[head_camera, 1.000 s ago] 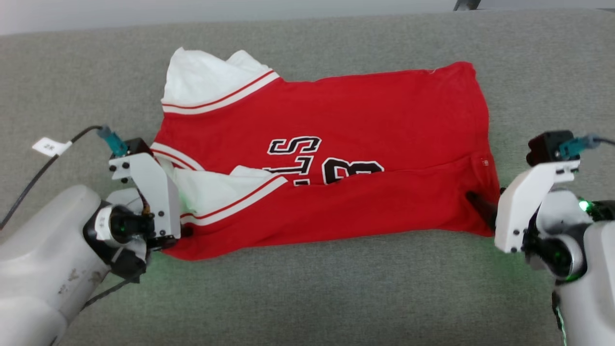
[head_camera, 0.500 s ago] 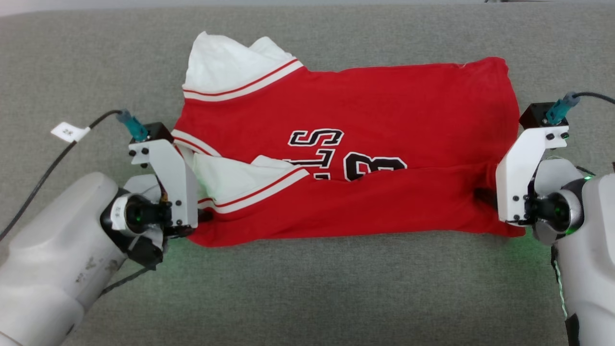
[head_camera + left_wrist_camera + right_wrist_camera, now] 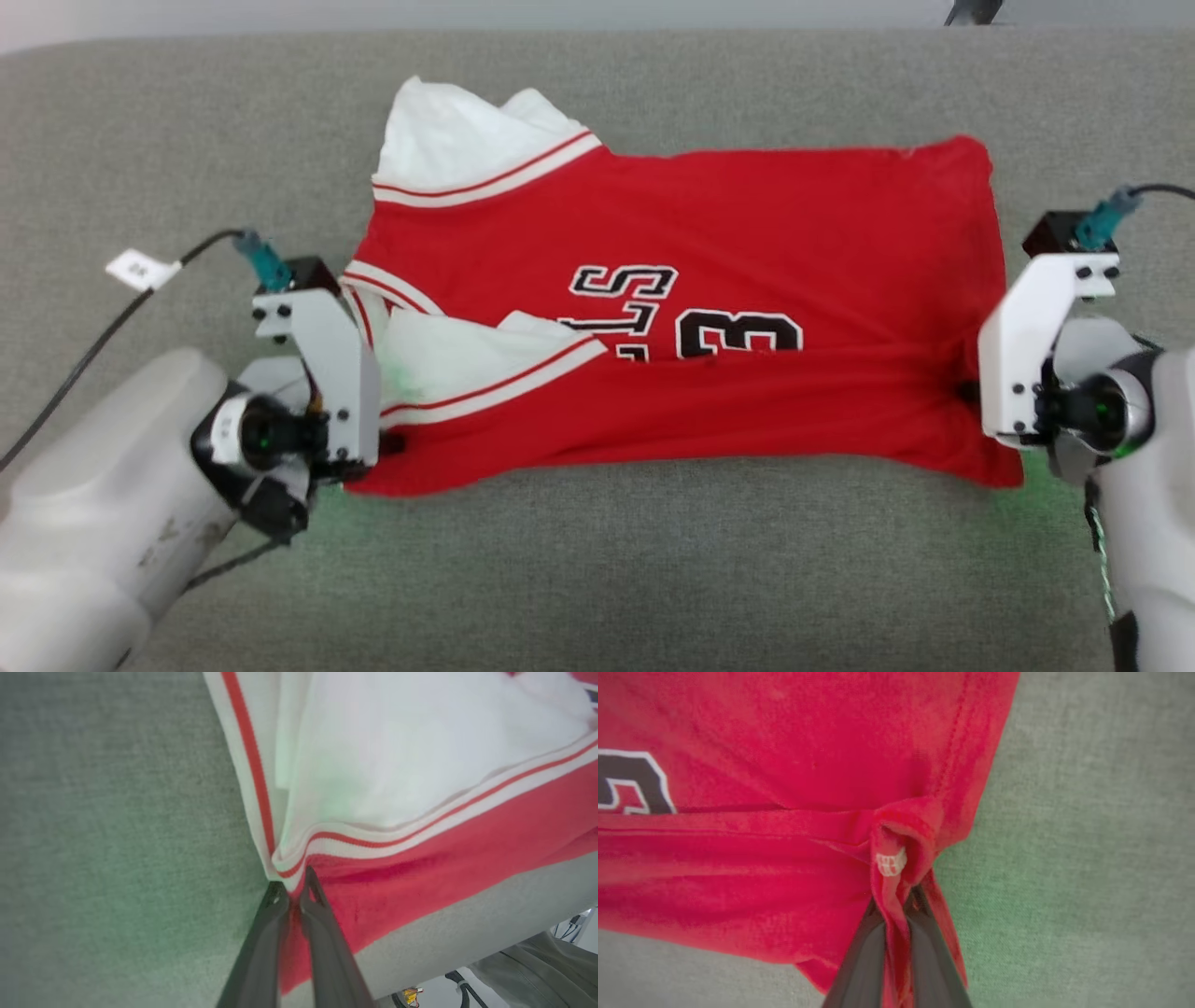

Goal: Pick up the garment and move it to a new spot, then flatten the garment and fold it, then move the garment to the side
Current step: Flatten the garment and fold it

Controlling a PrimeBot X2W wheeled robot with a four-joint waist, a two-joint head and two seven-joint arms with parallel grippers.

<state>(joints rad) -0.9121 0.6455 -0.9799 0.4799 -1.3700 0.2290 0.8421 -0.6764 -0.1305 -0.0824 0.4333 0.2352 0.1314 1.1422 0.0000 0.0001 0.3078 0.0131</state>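
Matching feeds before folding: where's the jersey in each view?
Head view: garment centre, laid sideways.
Left wrist view: garment upper right, left gripper shut on its edge.
Right wrist view: garment upper left, right gripper shut on it.
Shared landmark: grey surface.

The garment (image 3: pixel 738 224) is red, its sleeves white with white cuffs carrying a thin red stripe; the chest lettering is black, edged white. The surface (image 3: pixel 597 579) beneath is flecked grey fabric, tinted green near the dark grey fingers of the left gripper (image 3: pixel 293 884) and right gripper (image 3: pixel 899 903).
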